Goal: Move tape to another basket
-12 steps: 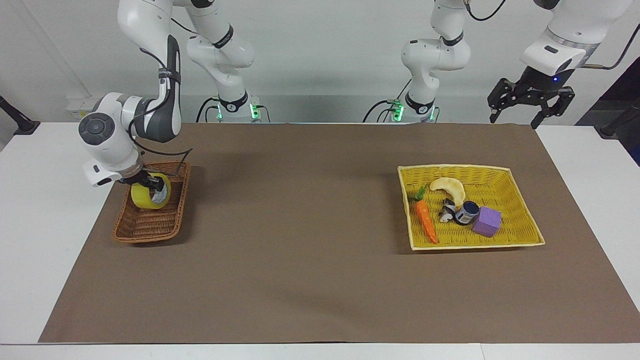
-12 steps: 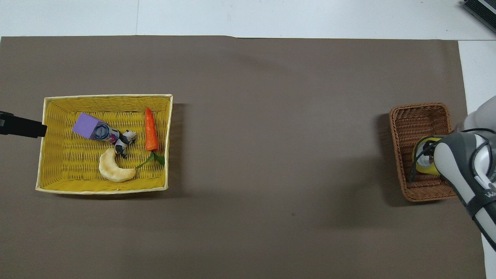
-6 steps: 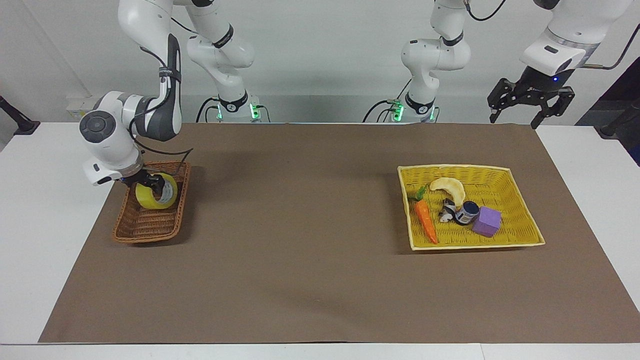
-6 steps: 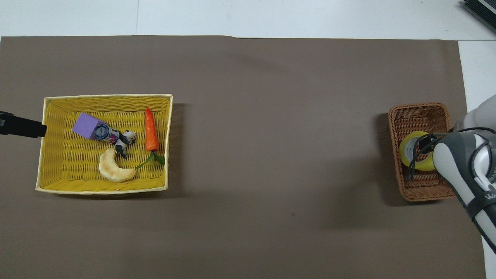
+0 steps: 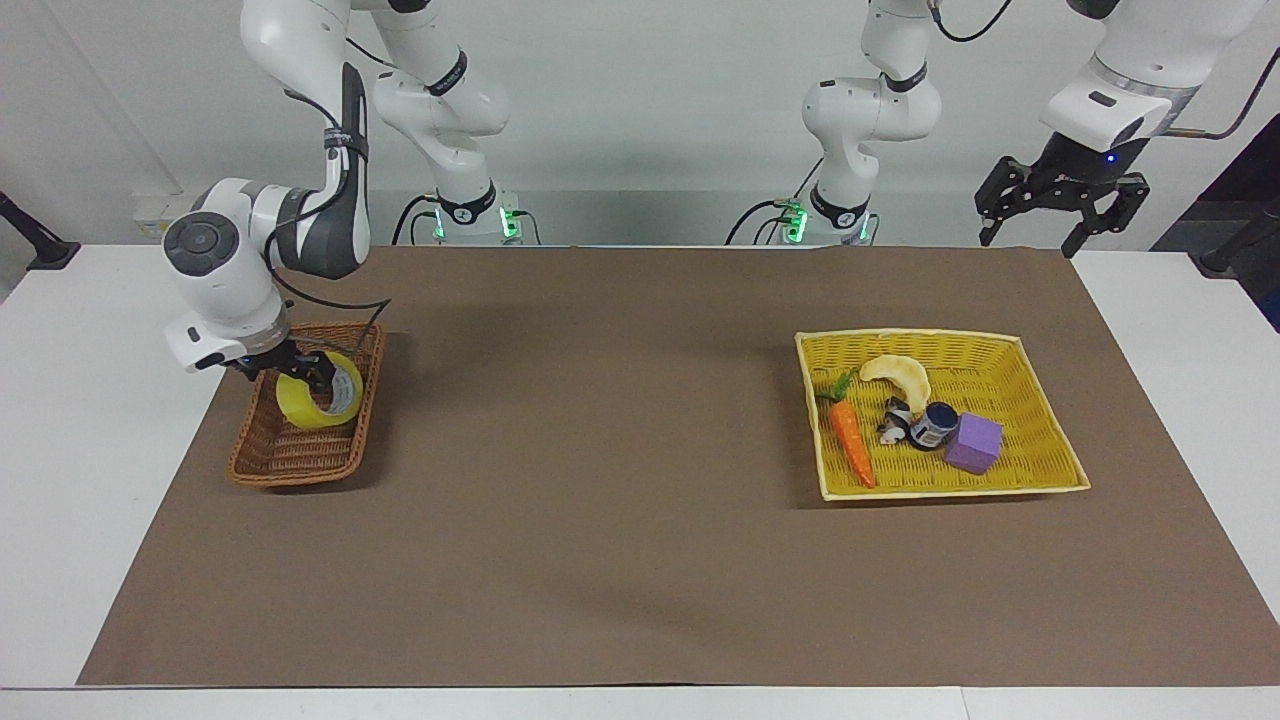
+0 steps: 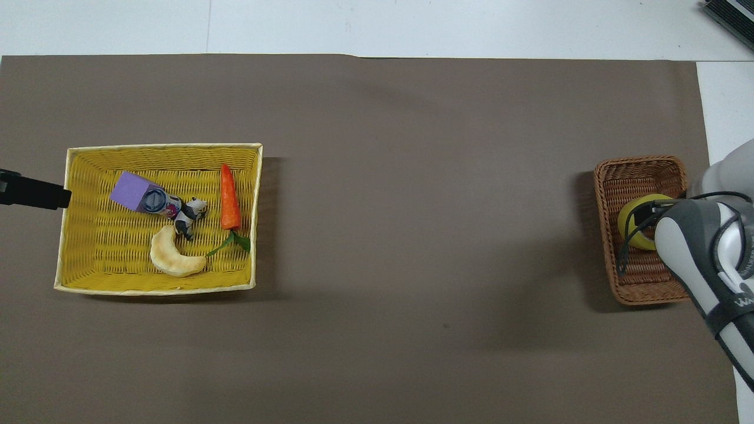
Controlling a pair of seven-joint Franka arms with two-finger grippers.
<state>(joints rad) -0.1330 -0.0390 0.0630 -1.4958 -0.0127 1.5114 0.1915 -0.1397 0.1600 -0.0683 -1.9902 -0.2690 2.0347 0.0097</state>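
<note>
The tape (image 5: 320, 398) lies inside the brown basket (image 5: 290, 455), at the right arm's end of the counter (image 5: 620, 560), in the part of the basket nearer to the robots.

The right gripper (image 5: 298, 368) is at the tape's upper rim. The facing view shows its dark fingers against the roll, one over the core opening; its jaws stand apart, and whether they touch the roll cannot be told. In the overhead view the right arm's wrist covers most of the gripper, so only part of the tape (image 6: 637, 222) shows beside the basket wall (image 6: 607, 235).

The left gripper (image 5: 1060, 205) waits raised over the counter's edge at the left arm's end, jaws apart. The overhead view shows only a dark tip of it (image 6: 32, 196) at the yellow basket's rim (image 6: 159, 147).

The yellow basket holds a carrot (image 5: 852, 442), a purple block (image 5: 975, 443), a small can (image 5: 935, 424) and a crescent-shaped pastry (image 5: 898, 375).

Compared with one second ago, the tape sits farther from the basket's wall nearest the robots, the right arm has risen slightly, and its jaws have widened. The left arm has not moved.
</note>
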